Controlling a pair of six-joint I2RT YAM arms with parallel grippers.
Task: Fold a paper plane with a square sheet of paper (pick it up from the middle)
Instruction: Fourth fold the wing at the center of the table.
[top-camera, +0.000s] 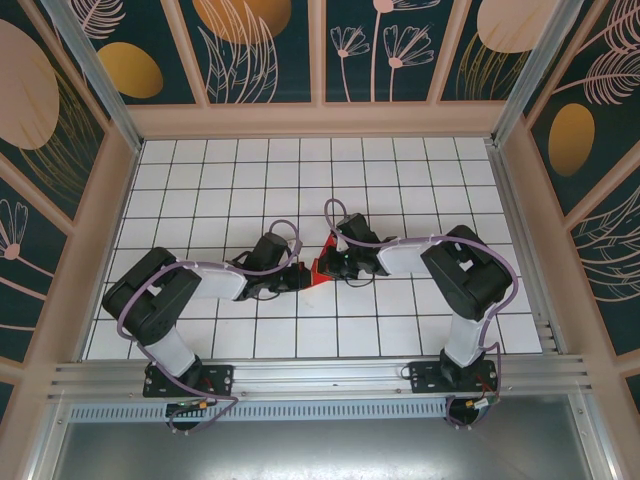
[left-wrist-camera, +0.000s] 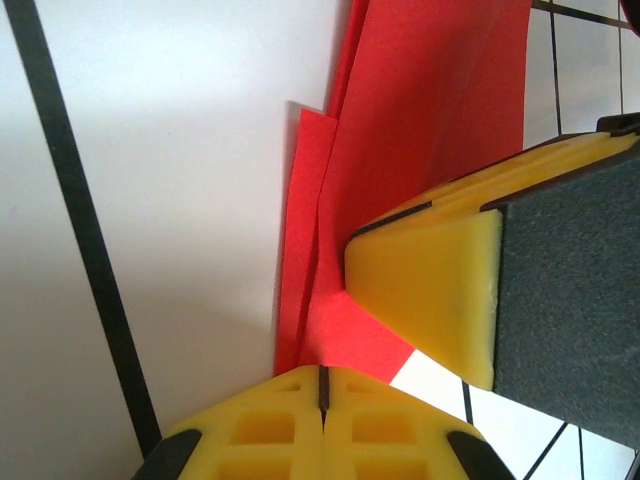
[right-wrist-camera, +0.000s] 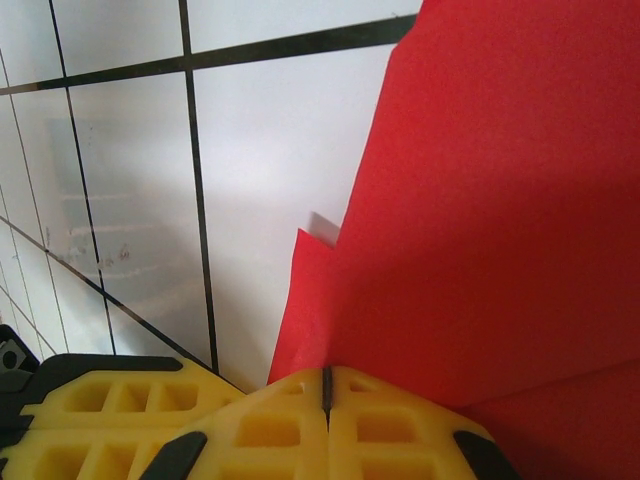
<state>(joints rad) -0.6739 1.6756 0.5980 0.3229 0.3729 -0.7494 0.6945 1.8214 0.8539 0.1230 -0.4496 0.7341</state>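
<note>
White grid tiles covered the table (top-camera: 200, 170), with floral panels behind it; I could read no brand or writing anywhere. At the centre the red paper (top-camera: 318, 268), partly folded, lay directly between both sets of tips, equally near each arm. My left gripper (left-wrist-camera: 322, 385) looked pinched shut on its layered edge, the creases running straight away from it. My right gripper (right-wrist-camera: 326, 385) seemed likewise clamped on the opposite side.
</note>
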